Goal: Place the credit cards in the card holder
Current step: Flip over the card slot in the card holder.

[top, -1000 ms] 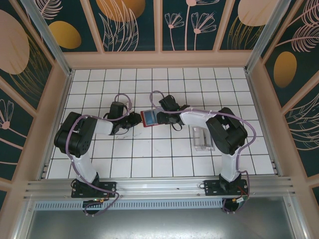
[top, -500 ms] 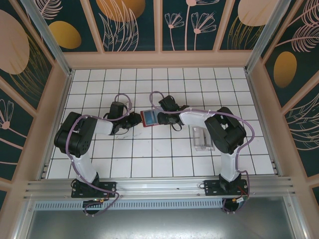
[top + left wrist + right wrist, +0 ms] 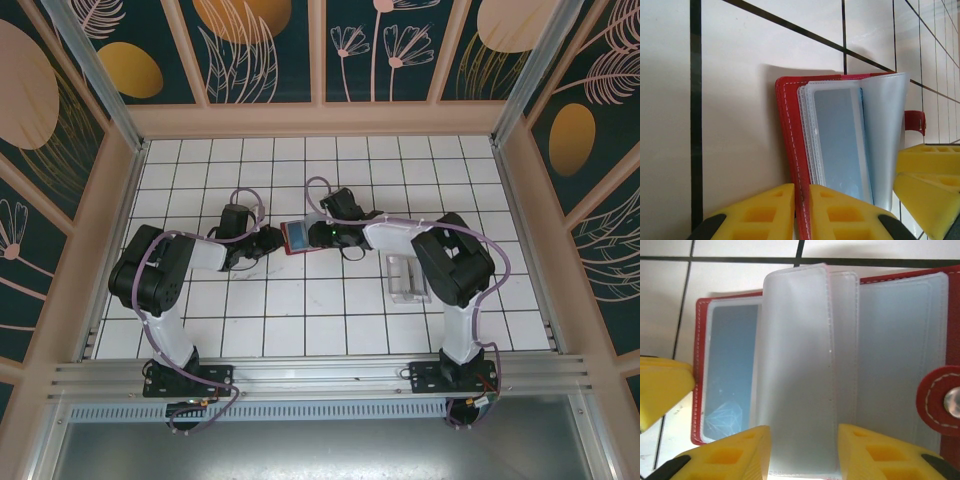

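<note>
— What does the left claw (image 3: 800, 195) have?

— It is pinched narrow on the red cover of the wallet (image 3: 789, 125), with one yellow finger on each side of the stitched edge.

— And the right claw (image 3: 804, 435)?

— Its fingers are part-way apart, and a clear sleeve (image 3: 795, 365) of the wallet stands up between them. I cannot tell whether they press on it.

— What is in the wallet?

— It lies open, with a stack of clear sleeves inside. A pale blue card (image 3: 732, 375) sits in the pocket against the cover that the left claw holds. The opposite cover has a red tab (image 3: 935, 390) with a metal snap (image 3: 953, 403).

— Where does the wallet lie?

— It is flat on the white tiled table (image 3: 300, 320), about the middle and well away from all four edges. A clear tray (image 3: 407, 277) stands apart from it, toward the right edge.

— How are the arms posed?

— Both rise from the near edge and bend at the elbow. Their forearms run low and turn inward, so the claws face each other across the wallet, the left from the left and the right from the right.
</note>
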